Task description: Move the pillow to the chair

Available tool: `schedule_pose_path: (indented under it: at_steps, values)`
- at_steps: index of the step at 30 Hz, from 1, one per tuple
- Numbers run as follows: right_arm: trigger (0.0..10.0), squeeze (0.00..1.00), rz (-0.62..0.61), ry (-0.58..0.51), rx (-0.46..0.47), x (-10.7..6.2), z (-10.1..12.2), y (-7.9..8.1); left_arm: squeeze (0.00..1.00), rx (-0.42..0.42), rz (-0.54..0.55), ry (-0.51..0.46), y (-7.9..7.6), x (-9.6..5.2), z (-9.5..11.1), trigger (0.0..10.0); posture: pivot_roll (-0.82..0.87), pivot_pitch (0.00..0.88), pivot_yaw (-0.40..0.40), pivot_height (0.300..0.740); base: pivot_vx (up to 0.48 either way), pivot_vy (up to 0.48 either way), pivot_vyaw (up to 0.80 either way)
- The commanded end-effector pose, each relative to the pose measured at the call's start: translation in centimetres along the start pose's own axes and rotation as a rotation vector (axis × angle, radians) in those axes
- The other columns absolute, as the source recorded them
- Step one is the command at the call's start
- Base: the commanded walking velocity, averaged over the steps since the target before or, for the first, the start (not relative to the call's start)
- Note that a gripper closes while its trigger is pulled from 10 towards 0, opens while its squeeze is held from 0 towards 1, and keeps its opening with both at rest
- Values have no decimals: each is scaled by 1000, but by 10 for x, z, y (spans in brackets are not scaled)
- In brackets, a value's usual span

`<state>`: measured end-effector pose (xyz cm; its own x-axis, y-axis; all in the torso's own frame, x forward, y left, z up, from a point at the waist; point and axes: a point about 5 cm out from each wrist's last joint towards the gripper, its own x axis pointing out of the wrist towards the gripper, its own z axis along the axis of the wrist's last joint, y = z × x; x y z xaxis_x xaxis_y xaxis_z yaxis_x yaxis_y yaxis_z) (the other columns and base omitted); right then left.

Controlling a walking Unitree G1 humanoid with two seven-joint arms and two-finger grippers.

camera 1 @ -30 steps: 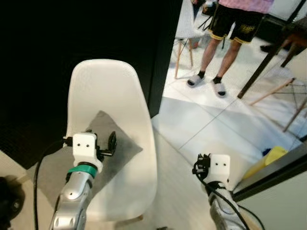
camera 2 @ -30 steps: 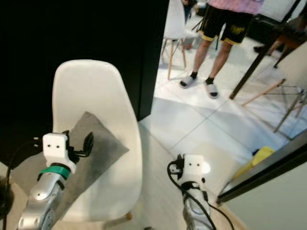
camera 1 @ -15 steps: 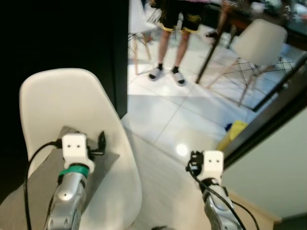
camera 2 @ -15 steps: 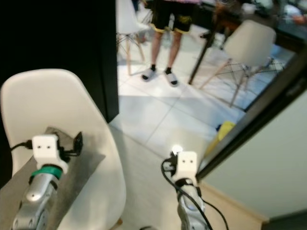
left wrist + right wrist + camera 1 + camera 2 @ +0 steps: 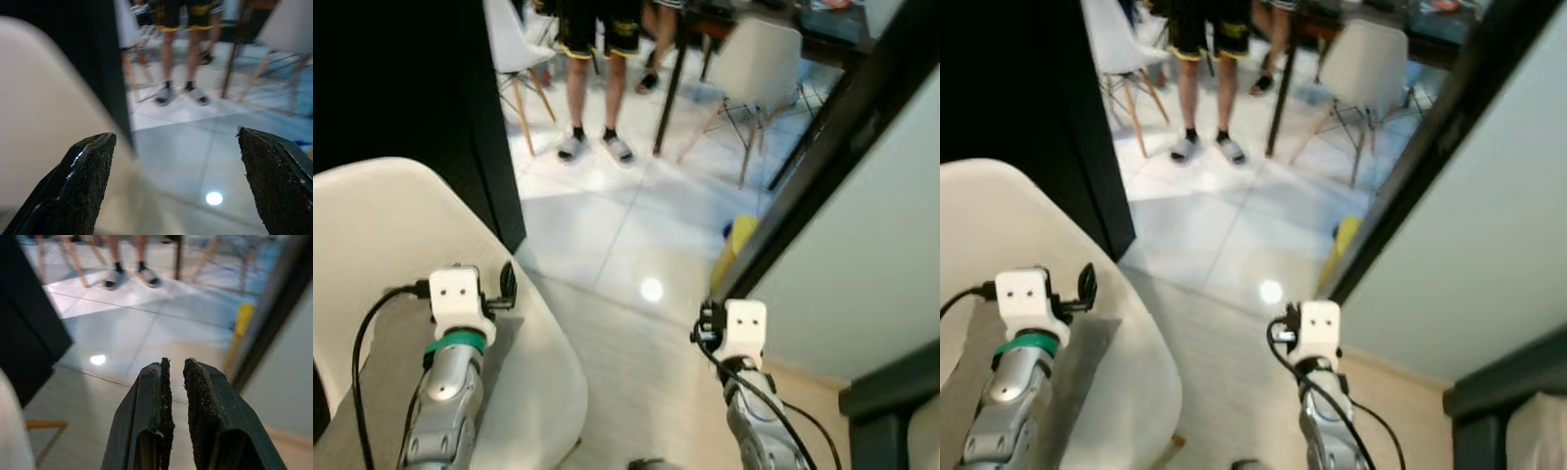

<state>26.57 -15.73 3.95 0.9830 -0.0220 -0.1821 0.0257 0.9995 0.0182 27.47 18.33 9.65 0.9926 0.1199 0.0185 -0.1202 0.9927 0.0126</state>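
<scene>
A grey pillow (image 5: 377, 387) lies flat on the seat of a white shell chair (image 5: 372, 225) at my lower left. My left gripper (image 5: 505, 286) hovers above the pillow near the seat's right edge, and in the left wrist view its fingers (image 5: 85, 181) stand wide apart with nothing between them. My right gripper (image 5: 705, 328) hangs over the pale floor to the right of the chair. In the right wrist view its fingers (image 5: 156, 396) are pressed almost together and hold nothing.
A person's legs in slides (image 5: 592, 88) stand on the white tiles ahead, beside other white chairs (image 5: 754, 59) and a dark table leg. A black wall panel (image 5: 401, 78) rises behind the chair. A dark door frame (image 5: 803, 166) and a yellow object (image 5: 734, 240) are on the right.
The camera has swung to the right, so the chair and pillow slid toward the left edge. Both arms have swung along with it; the pillow stays on the seat.
</scene>
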Motion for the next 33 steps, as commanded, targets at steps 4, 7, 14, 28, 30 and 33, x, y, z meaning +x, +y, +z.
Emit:
schedule_pose_path:
  at_steps: [4,7,14,28,30,33]
  values:
    - [10000,0,-24,26,2,-1,-6,-5,0,17,1,13,-1,-1,-4,10000,42,22,43,740,0,0,-800]
    - [10000,0,-25,35,-4,0,-6,-5,0,18,6,16,0,-1,-5,10000,42,23,42,740,0,0,-800]
    - [10000,0,-26,38,-5,2,-6,-5,0,37,-21,72,-3,0,-12,10000,49,21,36,740,0,0,-800]
    - [10000,0,-83,81,25,3,-16,-8,0,53,-16,166,-9,2,-33,10000,40,39,49,740,0,0,-800]
    - [10000,0,-88,84,25,3,-17,-8,0,67,-16,165,-9,3,-35,10000,40,38,49,740,0,0,-800]
    - [10000,0,-96,93,24,3,-19,-9,0,63,-8,153,-8,4,-35,10000,35,39,53,740,0,0,-800]
